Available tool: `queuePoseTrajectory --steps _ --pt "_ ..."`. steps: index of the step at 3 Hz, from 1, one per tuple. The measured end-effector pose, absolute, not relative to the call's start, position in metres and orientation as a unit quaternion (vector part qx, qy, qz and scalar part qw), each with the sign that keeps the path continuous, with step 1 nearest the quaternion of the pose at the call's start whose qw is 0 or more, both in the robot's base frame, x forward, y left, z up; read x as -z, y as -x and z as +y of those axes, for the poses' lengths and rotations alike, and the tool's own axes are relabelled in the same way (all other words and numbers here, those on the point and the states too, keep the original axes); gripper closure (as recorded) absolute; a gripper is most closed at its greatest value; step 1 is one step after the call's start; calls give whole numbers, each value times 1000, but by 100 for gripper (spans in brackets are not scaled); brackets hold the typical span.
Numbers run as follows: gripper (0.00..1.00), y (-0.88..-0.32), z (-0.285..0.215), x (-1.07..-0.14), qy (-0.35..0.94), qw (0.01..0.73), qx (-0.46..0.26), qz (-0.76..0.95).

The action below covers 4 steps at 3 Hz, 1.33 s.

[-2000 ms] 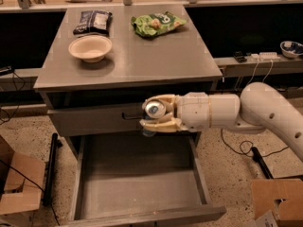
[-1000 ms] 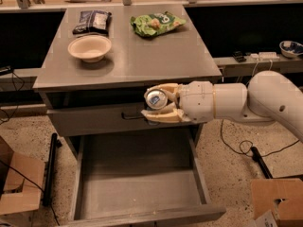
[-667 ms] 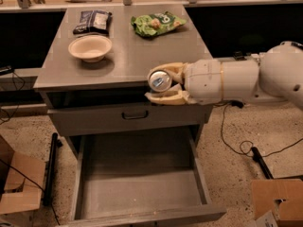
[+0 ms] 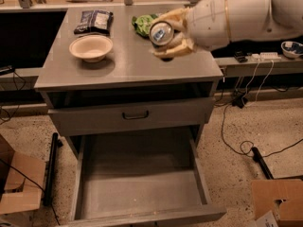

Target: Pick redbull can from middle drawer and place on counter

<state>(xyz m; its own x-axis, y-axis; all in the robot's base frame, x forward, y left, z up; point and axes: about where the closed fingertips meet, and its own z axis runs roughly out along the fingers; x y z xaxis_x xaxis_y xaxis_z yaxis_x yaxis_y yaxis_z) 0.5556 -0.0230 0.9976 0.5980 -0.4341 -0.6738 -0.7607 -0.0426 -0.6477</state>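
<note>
Gripper [image 4: 171,34] above the counter [image 4: 128,60], fingers clamped around the redbull can [image 4: 161,32].

Silver-topped, dark can [image 4: 161,33] in the beige gripper [image 4: 162,36] above the grey counter [image 4: 128,66], jaws clamped on it. White arm [image 4: 236,15]. Cream bowl [image 4: 91,47], black packet [image 4: 94,21], green bag [image 4: 141,25]. Grey drawer [image 4: 137,193]. Speckled beige floor [image 4: 270,126]. Brown box [image 4: 19,183].

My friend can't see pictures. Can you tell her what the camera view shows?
The gripper holds the redbull can over the counter with a bowl, a dark bag and a green bag. Below, the middle drawer stands open.
</note>
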Motion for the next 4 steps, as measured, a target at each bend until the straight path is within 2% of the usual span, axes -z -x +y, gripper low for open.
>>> queuePoseTrajectory --steps 1,2,4 --pt "100 -610 -28 -1021 741 509 -99 427" --pt "100 -645 -32 -1026 752 490 -79 434" --pt "100 -711 -39 -994 762 447 -23 468"
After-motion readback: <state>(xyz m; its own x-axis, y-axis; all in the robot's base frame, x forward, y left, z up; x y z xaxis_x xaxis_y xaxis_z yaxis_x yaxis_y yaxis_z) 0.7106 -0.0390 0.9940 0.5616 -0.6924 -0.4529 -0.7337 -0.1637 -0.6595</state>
